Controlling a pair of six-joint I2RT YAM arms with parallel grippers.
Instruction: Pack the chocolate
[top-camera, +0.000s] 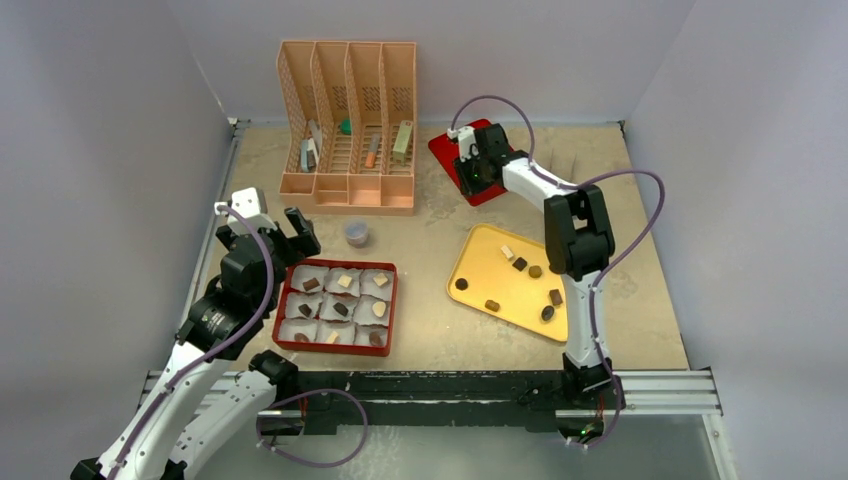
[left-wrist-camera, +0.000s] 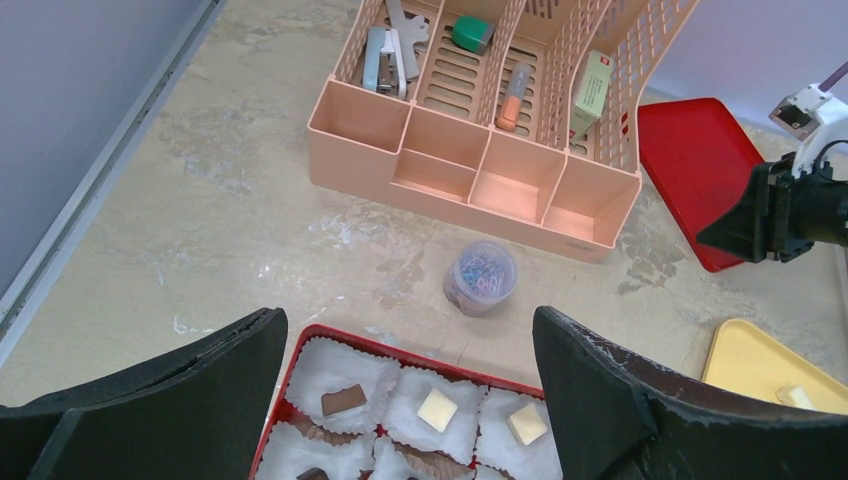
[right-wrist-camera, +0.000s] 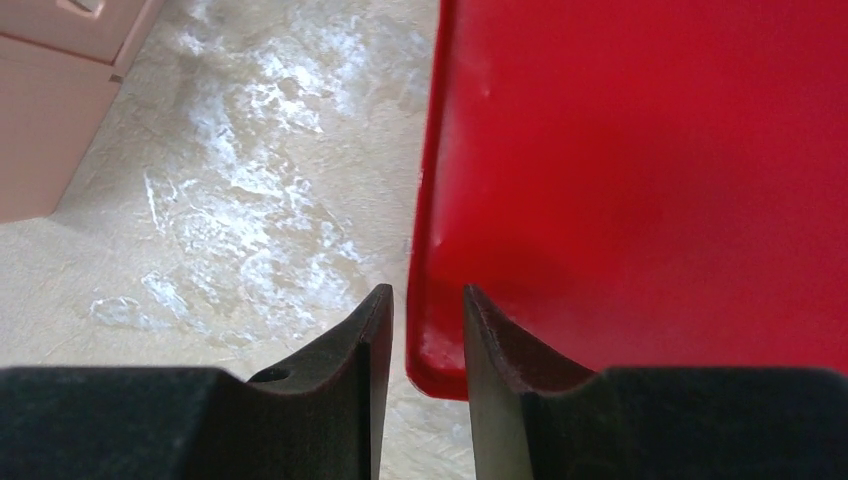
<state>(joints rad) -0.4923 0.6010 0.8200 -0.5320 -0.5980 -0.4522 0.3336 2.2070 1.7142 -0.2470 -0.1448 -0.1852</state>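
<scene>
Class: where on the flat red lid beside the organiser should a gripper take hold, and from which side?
Pinch the red lid's upturned rim on the organiser side, from above, one finger each side: it lies flat, too wide to span.

Red box (top-camera: 340, 264), yellow tray (top-camera: 478, 258), peach organiser (top-camera: 350, 195), brown, cream chocolate (top-camera: 519, 264)

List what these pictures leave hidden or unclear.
- Top view: the right hand covers much of the red lid.
- Right wrist view: the lid's rim sits between the fingers; contact cannot be told.
- Left wrist view: the red box's near rows are cut off by the bottom edge and the left hand.
</scene>
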